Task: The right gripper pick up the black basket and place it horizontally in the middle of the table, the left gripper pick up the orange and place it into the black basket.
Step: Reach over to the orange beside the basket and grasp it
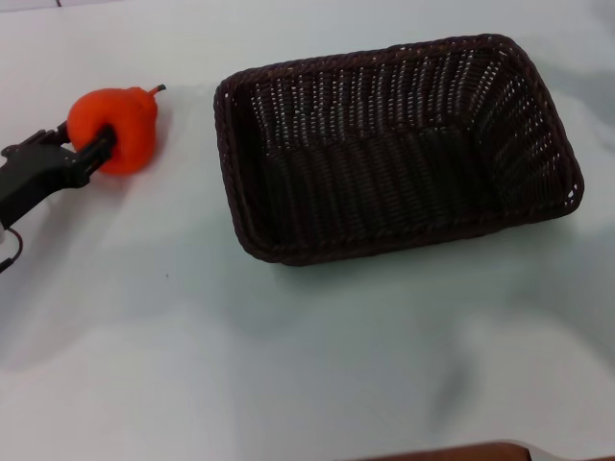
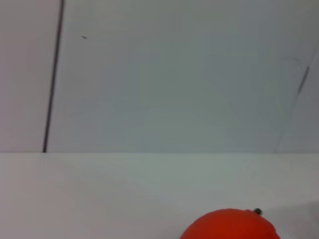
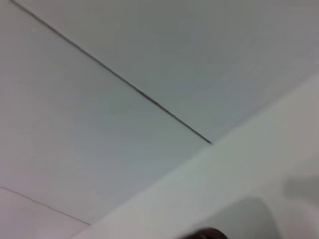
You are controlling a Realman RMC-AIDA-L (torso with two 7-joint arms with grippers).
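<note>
The black basket (image 1: 384,58) lies lengthwise across the middle-right of the table (image 1: 288,365), empty, its long side running left to right. The orange (image 1: 123,123) is at the far left of the table, its dark stem pointing toward the basket. My left gripper (image 1: 108,142) is closing on the orange, one thin finger (image 1: 96,147) across its front, the other hidden behind it. I cannot tell whether the orange rests on the table or hangs just above it. The left wrist view shows the orange's top (image 2: 229,226). The right gripper is out of view.
A wide strip of bare table separates the orange from the basket's left rim (image 1: 223,144). A brown edge (image 1: 461,451) shows at the near side of the table. A thin cable (image 1: 12,245) hangs from the left arm.
</note>
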